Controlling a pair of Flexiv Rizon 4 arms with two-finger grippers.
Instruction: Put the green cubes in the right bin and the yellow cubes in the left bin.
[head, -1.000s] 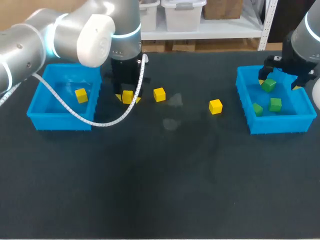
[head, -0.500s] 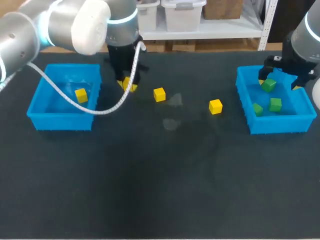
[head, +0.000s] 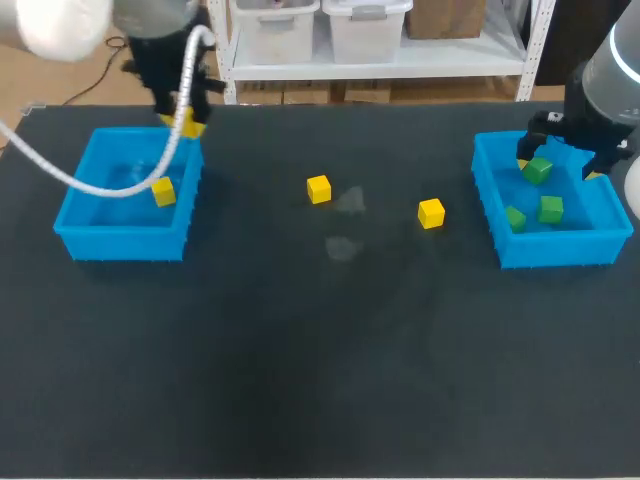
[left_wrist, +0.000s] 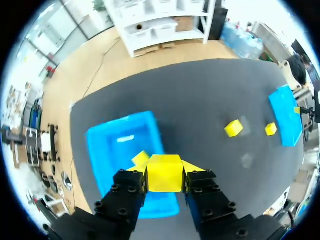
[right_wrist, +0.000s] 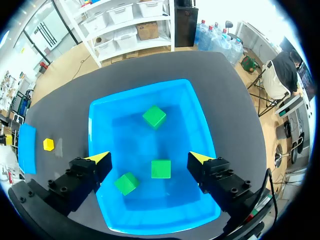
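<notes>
Roughly, we judge the job a little past halfway. All three green cubes that we can see already lie on the floor of the right bin, at the right of the head view: the far green cube, the left green cube and the near green cube. Our right gripper hangs over that bin with its fingers spread wide and nothing between them, so its share looks done.

The yellow side is less advanced. One binned yellow cube sits in the left bin, at the left of the head view. Our left gripper has both fingers pressed against opposite faces of the held yellow cube, clear of the table. In the head view it is at the upper left, by the left bin's far rim, and the wrist view shows that bin under the fingers. That cube is not yet released.

Two more lie on the dark table. The middle yellow cube is near the upper centre of the head view. The right yellow cube lies between it and the right bin. In our reading, one drop and two more pickups remain.

As for writing, we find no label, brand or lettering legible on the cubes, bins or grippers.
</notes>
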